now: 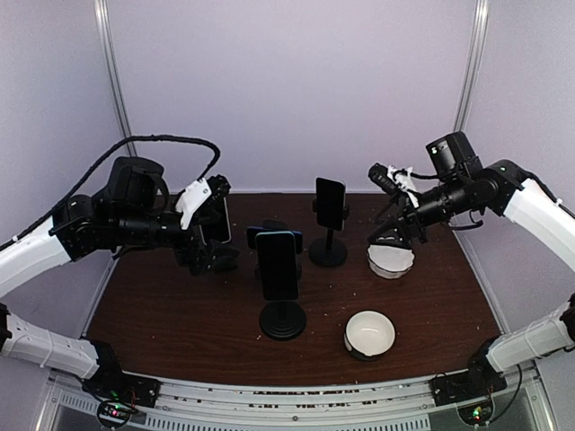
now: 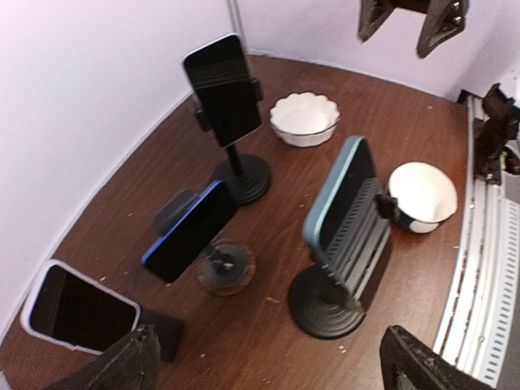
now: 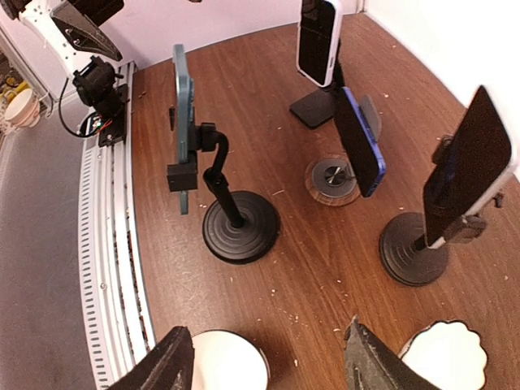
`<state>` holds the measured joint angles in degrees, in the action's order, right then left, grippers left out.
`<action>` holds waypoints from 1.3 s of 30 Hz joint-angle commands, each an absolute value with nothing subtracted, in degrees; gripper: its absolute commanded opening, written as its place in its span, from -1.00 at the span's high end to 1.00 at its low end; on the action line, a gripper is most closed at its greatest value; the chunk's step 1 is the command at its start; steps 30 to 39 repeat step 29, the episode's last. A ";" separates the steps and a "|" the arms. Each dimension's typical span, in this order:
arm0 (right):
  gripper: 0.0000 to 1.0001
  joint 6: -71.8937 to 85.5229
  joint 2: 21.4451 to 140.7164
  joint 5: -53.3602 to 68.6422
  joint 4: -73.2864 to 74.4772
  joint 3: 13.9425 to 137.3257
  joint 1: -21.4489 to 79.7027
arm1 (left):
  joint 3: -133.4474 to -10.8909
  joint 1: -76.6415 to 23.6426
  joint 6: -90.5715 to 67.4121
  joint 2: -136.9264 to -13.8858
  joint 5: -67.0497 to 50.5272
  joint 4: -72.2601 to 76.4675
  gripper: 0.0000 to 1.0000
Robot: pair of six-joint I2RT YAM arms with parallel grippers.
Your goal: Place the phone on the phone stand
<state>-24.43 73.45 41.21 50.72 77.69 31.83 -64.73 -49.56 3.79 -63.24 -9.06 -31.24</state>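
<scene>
A white-cased phone (image 2: 77, 309) leans on a low black phone stand (image 2: 166, 335) at the left of the table, also seen in the top view as the phone (image 1: 217, 220) beside my left gripper (image 1: 208, 238). That left gripper (image 2: 268, 374) is open and holds nothing; the phone sits just beyond its left finger (image 2: 122, 366). My right gripper (image 1: 402, 235) hangs open over the bowls, with nothing between its fingers (image 3: 162, 366). The right wrist view shows the white-cased phone (image 3: 318, 36) upright at the far end.
Three other stands hold phones: a teal phone (image 1: 278, 265) on a black round base (image 1: 282, 320), a blue phone (image 2: 191, 231) on a small round stand (image 2: 226, 266), a black phone (image 1: 330, 202). A scalloped bowl (image 1: 391, 261) and a round bowl (image 1: 369, 334) sit right.
</scene>
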 commanded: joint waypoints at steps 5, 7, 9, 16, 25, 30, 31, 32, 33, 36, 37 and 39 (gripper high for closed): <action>-0.30 -21.54 63.95 38.37 45.69 72.09 21.59 | -70.13 -45.50 6.11 -59.48 21.56 -36.85 -0.96; -0.33 -19.50 60.20 37.21 42.30 68.82 18.40 | -68.35 -45.23 5.83 -58.20 29.04 -34.01 -0.96; -0.46 -17.14 56.70 36.32 39.32 66.17 15.15 | -66.10 -44.74 3.95 -56.73 37.07 -29.76 -0.96; -1.00 -6.66 48.99 29.56 26.98 57.63 5.78 | -55.96 -43.76 -3.39 -50.11 46.20 -16.36 -0.96; -1.00 -0.17 46.29 15.23 21.12 55.59 1.57 | -50.40 -42.45 -2.18 -44.82 48.38 -12.97 -0.96; -1.00 0.00 46.89 19.20 20.64 55.30 1.23 | -49.44 -42.45 -1.28 -44.02 48.29 -12.22 -0.96; -1.00 0.00 46.89 19.20 20.64 55.30 1.23 | -49.44 -42.45 -1.28 -44.02 48.29 -12.22 -0.96; -1.00 0.00 46.89 19.20 20.64 55.30 1.23 | -49.44 -42.45 -1.28 -44.02 48.29 -12.22 -0.96; -1.00 0.00 46.89 19.20 20.64 55.30 1.23 | -49.44 -42.45 -1.28 -44.02 48.29 -12.22 -0.96; -1.00 0.00 46.89 19.20 20.64 55.30 1.23 | -49.44 -42.45 -1.28 -44.02 48.29 -12.22 -0.96; -1.00 0.00 46.89 19.20 20.64 55.30 1.23 | -49.44 -42.45 -1.28 -44.02 48.29 -12.22 -0.96; -1.00 0.00 46.89 19.20 20.64 55.30 1.23 | -49.44 -42.45 -1.28 -44.02 48.29 -12.22 -0.96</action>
